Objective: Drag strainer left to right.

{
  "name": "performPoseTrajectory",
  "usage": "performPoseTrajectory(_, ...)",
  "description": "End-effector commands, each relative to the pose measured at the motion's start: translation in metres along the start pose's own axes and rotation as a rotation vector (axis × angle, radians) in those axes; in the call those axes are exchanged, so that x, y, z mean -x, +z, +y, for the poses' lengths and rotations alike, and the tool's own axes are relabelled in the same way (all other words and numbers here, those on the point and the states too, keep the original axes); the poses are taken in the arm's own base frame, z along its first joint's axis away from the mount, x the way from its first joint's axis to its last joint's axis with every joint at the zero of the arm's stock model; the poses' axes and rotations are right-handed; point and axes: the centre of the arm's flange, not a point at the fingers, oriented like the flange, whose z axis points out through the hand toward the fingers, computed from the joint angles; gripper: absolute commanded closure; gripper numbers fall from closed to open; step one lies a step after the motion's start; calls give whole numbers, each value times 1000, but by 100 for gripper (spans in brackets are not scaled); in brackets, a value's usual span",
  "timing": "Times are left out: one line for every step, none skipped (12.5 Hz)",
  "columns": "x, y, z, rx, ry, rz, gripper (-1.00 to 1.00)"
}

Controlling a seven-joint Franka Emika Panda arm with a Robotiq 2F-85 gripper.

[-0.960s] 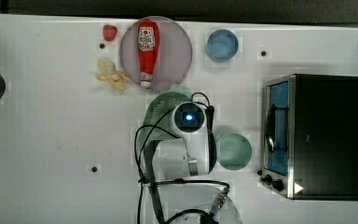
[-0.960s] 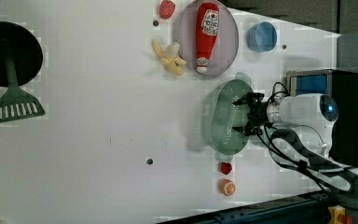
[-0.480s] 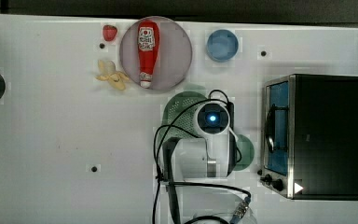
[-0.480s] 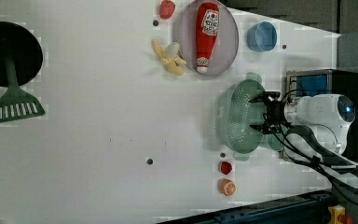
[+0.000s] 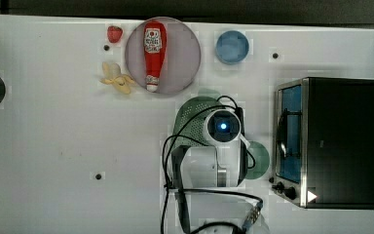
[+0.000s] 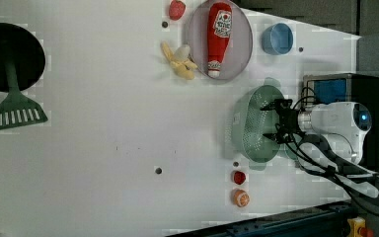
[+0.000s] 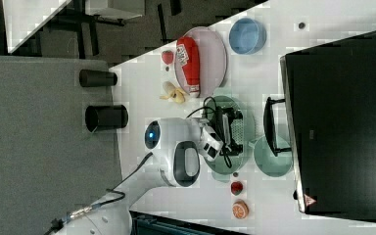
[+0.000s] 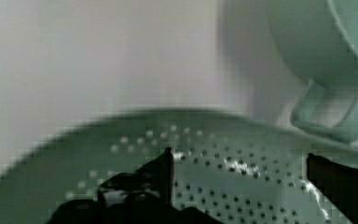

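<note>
The pale mint-green strainer (image 5: pixel 191 116) lies on the white table just below the plate in the top view, partly under my wrist. It also shows as the strainer (image 6: pixel 253 124) in the left view and the strainer (image 7: pixel 241 128) in the right view. My gripper (image 6: pixel 273 122) reaches into its bowl from the left view's right. The fingers are spread wide, close to the inside wall on the side toward the oven. In the wrist view the gripper (image 8: pixel 242 179) stands open above the perforated floor, with nothing pinched between the dark fingertips (image 8: pixel 164 169).
A mint cup (image 5: pixel 259 159) with a handle sits close beside the strainer, next to the black toaster oven (image 5: pixel 333 141). A purplish plate (image 5: pixel 180 66) carries a ketchup bottle (image 5: pixel 153 53). Nearby are a blue bowl (image 5: pixel 232 47), a banana (image 5: pixel 117 81) and small fruits (image 6: pixel 240 187). A green spatula (image 6: pixel 16 112) lies far off.
Over the last second the arm and the strainer slid toward the top view's right, nearer the cup and oven. Since half a second ago they have hardly shifted.
</note>
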Motion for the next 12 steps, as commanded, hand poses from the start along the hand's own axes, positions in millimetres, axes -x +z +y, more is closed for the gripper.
performPoseTrajectory(6, -94, -25, -136, -228, 52, -100)
performPoseTrajectory(9, -124, -27, -147, -309, 76, -100)
performPoseTrajectory(9, -155, -29, -145, -369, 99, -100)
performPoseTrajectory(9, -190, -31, -133, -406, 121, -100)
performPoseTrajectory(10, -226, -32, -118, -437, 139, -100)
performPoseTrajectory(10, -260, -31, -86, -435, 144, -100)
performPoseTrajectory(11, -291, -27, -51, -420, 133, -100)
performPoseTrajectory(13, -320, -23, -20, -408, 105, -100)
performPoseTrajectory(15, -347, -17, -1, -424, 57, -100)
performPoseTrajectory(17, -373, -11, 1, -450, 3, -100)
performPoseTrajectory(16, -396, -5, -11, -482, -27, -100)
performPoseTrajectory(16, -418, -1, -33, -530, -22, -100)
